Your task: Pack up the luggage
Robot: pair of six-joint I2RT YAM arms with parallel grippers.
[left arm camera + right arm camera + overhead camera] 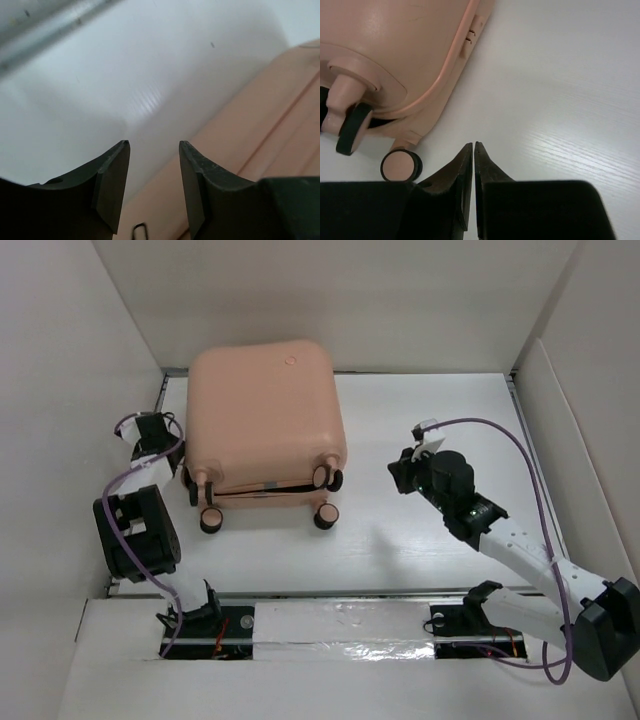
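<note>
Left gripper (152, 145): matte black, curved fingers, spread apart with nothing between them; close beside the luggage's left side.
Luggage (265, 410): smooth peach-pink hard shell, rounded corners, closed, lying flat on the white table (430, 540), caster wheels (212, 520) toward the arms.
Right gripper (473, 145): black fingers pinched almost together, empty; clear of the luggage, off its right side.

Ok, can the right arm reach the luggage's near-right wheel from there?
Probably yes: only bare table lies between the right arm and that wheel on the luggage. Its jaws look nearly shut and would need opening.
</note>
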